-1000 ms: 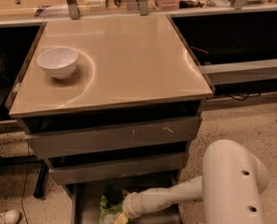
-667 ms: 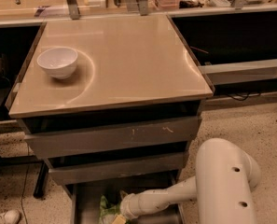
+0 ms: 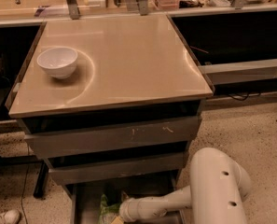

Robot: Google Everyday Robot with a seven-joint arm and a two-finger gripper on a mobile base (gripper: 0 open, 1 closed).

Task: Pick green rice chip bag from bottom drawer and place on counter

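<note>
The green rice chip bag (image 3: 107, 210) lies in the open bottom drawer (image 3: 84, 200), at the lower edge of the view, and only its light-green top shows. My white arm (image 3: 217, 186) reaches in from the right. Its wrist (image 3: 134, 208) sits right beside the bag, touching or nearly so. My gripper (image 3: 116, 220) is low in the drawer at the bag, mostly cut off by the bottom edge. The beige counter (image 3: 128, 59) is above, over two shut grey drawers (image 3: 114, 136).
A white bowl (image 3: 57, 62) stands on the counter's left side. Metal posts (image 3: 71, 1) and clutter line the back. A dark shelf unit (image 3: 240, 36) is to the right. Speckled floor (image 3: 250, 125) and a shoe (image 3: 5, 217) are below.
The arm's elbow has shifted a little to the left and the wrist has dipped slightly lower into the drawer. The bag, the bowl and the drawers have not moved.
</note>
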